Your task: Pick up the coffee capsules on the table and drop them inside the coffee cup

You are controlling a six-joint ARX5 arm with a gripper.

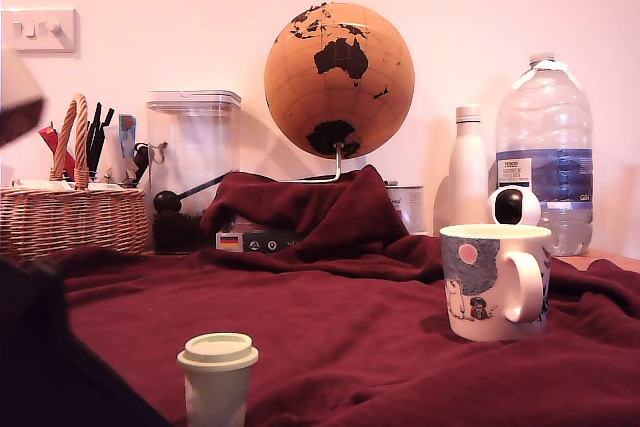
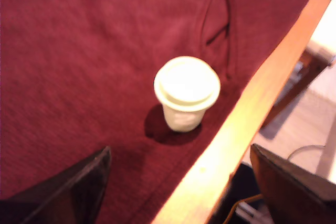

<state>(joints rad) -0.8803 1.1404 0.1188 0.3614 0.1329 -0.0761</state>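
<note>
A pale cream-green coffee capsule (image 1: 217,375) stands wide rim up on the dark red blanket of the table (image 1: 350,327), near the front edge. The wrist view shows the capsule (image 2: 186,92) close to the table's bare wood edge (image 2: 247,119). My gripper (image 2: 178,192) is open wide, with one dark finger (image 2: 68,192) on each side of the picture. The capsule sits ahead of the fingers, apart from both, and nothing is held. The white coffee cup (image 1: 495,282), printed with cartoon figures, stands upright at the exterior view's right, its handle toward the right.
A dark part of my arm (image 1: 45,357) fills the exterior view's lower left. Behind are a wicker basket (image 1: 75,217), a clear container (image 1: 195,157), a cork globe (image 1: 340,77), a blanket-draped box (image 1: 300,212), a white bottle (image 1: 468,172), a ball camera (image 1: 513,205) and a water jug (image 1: 545,147).
</note>
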